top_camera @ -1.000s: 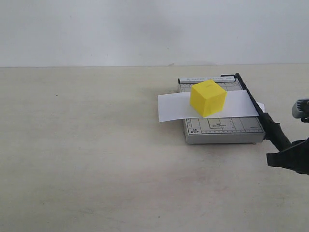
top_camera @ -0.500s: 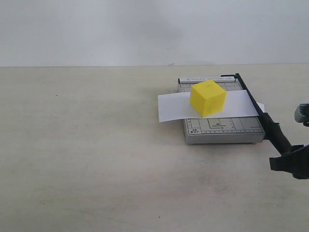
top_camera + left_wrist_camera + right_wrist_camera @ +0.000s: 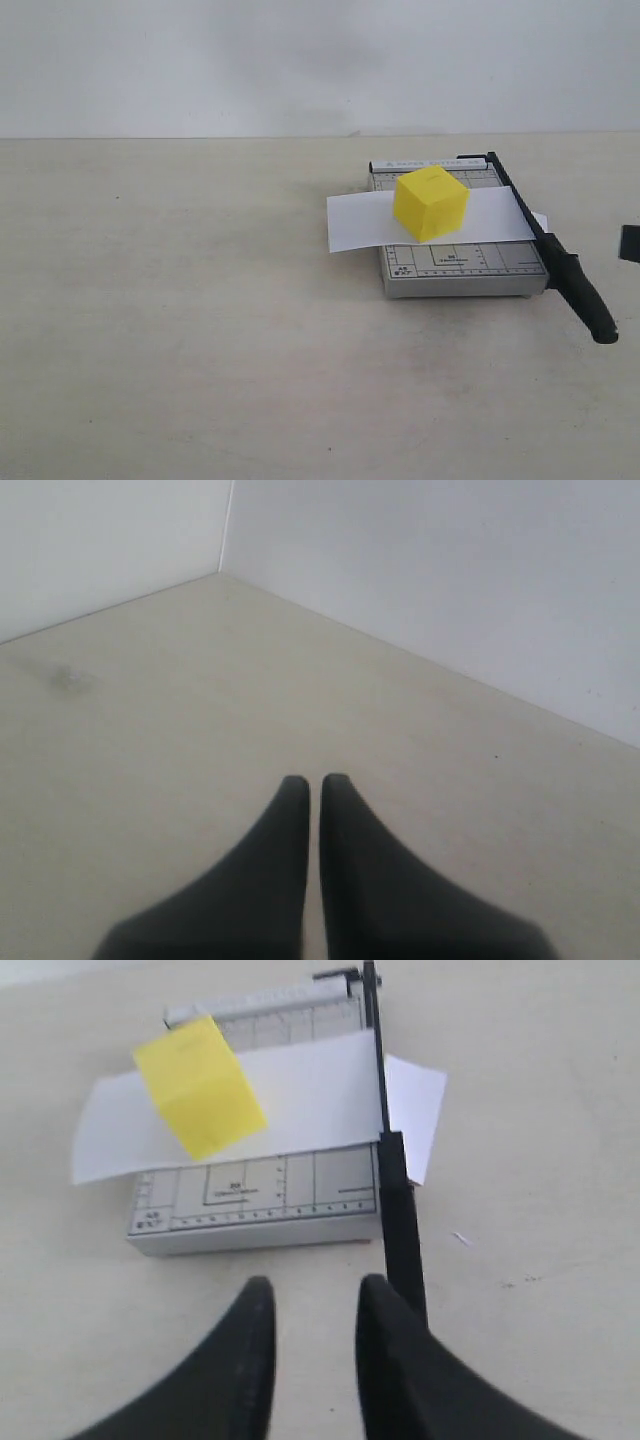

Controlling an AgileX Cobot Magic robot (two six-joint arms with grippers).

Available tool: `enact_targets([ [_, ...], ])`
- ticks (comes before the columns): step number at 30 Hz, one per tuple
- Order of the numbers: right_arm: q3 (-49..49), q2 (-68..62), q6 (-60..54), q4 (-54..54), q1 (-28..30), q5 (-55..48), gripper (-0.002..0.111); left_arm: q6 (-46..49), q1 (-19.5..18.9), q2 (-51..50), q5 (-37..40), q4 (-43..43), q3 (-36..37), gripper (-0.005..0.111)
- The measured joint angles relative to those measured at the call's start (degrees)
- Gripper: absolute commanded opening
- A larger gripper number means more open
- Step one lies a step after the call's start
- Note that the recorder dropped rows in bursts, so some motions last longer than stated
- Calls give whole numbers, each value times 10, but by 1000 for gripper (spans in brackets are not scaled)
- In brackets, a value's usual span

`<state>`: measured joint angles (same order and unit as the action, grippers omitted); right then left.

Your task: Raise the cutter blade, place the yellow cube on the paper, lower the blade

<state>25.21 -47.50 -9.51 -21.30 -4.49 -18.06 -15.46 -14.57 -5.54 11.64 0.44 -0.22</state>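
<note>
Right gripper [image 3: 315, 1290], jaws apart and empty, hangs near the blade [image 3: 555, 255]. The blade lies flat along the right edge of the board [image 3: 460, 265], handle pointing off its front. Cube [image 3: 430, 204] sits on paper [image 3: 360, 222] across the board. Left gripper [image 3: 315, 780], jaws closed on nothing, hangs above the desk [image 3: 200, 300].

A bright yellow cube [image 3: 431, 203] sits on a white strip of paper [image 3: 360, 222], near its middle. The long black cutter blade [image 3: 570, 278] lies lowered flat across the strip's right end, its thick rounded handle reaching toward the camera.
</note>
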Motion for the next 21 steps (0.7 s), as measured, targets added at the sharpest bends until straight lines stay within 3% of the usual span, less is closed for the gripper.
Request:
enact_targets([
  [11,-72,395,-34,-3,1,-26,0,0,0,0,0,0,0,4],
  [17,-74,470,-37,3,3,-33,0,0,0,0,0,0,0,4],
  [21,-74,471,-41,63,4,-46,0,0,0,0,0,0,0,4],
])
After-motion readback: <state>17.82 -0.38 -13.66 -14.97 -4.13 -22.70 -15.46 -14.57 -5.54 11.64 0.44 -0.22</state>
